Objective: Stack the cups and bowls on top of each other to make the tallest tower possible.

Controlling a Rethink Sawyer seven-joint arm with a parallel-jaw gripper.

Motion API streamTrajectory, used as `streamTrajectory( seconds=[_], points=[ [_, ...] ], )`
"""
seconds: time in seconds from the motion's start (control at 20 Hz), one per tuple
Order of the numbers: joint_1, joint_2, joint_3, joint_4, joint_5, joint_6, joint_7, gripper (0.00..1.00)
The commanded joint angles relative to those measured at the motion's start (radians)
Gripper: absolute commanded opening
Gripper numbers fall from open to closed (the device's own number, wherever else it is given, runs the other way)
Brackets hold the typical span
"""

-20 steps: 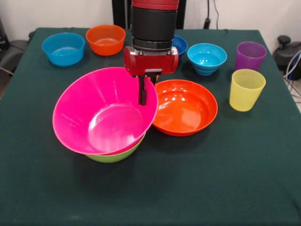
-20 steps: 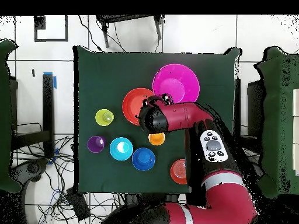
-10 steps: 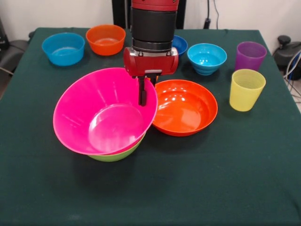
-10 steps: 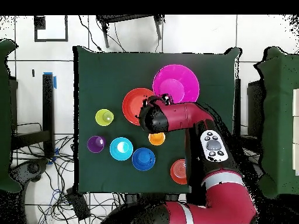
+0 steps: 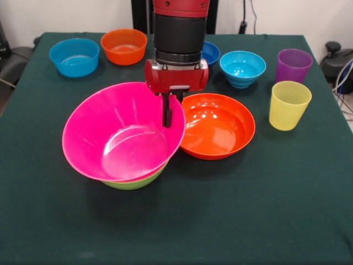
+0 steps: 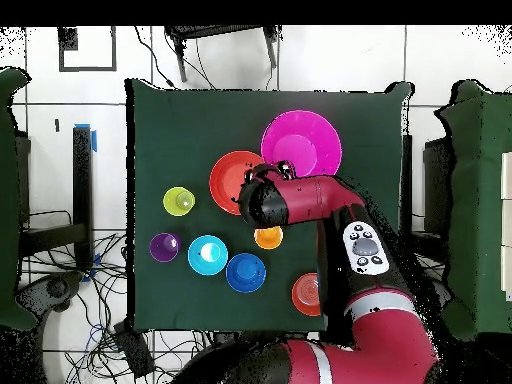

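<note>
No text, label, brand, number or sign can be read in either view. The bowls, the cups and the desk cloth are plain, and the red and black arm bears no legible marking. In the overhead view a pale panel with small dark buttons (image 6: 363, 247) sits on the arm, back from the gripper, but nothing on it can be made out.
</note>
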Motion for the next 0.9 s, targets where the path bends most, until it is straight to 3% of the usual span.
streamTrajectory(
  seconds=[0.05, 0.2, 0.25, 0.9],
  points=[
    [0.017, 0.077, 0.011, -0.053, 0.0, -0.035, 0.114, 0.0],
    [0.009, 0.076, 0.017, -0.047, -0.001, -0.056, 0.115, 0.0],
    [0.006, 0.077, 0.019, -0.044, 0.003, -0.067, 0.117, 1.0],
    [0.007, 0.08, 0.022, -0.05, 0.012, -0.041, 0.106, 1.0]
  ],
)
